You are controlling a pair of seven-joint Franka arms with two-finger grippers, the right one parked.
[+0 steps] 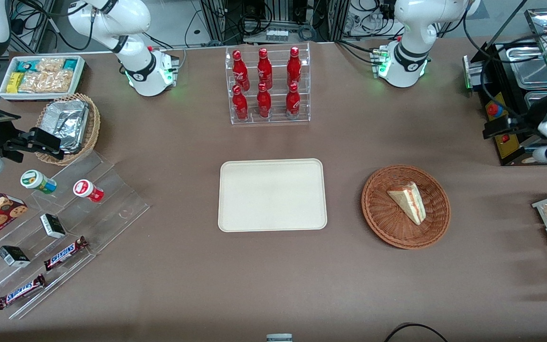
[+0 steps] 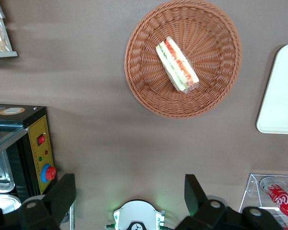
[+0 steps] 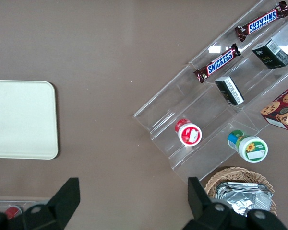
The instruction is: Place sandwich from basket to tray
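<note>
Looks like a robotics lab dressed up as a snack shop: cable bundles [image 1: 273,19] and arm bases [image 1: 404,66] at 12 o'clock of the brown counter [image 1: 273,275], red soda bottles [image 1: 265,83] racked, Snickers bars [image 1: 64,252] on clear steps [image 1: 112,194] at 8.

The rig line requires it: the gripper [image 2: 129,201] hangs high above the counter, jaws spread apart.

My black gripper [image 2: 129,201] hangs high, fingers spread, above the brown table [image 1: 273,285]. Beside the plain cream tray [image 1: 272,195], the reddish-brown woven basket [image 1: 387,223] holds a pale sandwich [image 1: 409,202] striped red, green and yellow.
</note>
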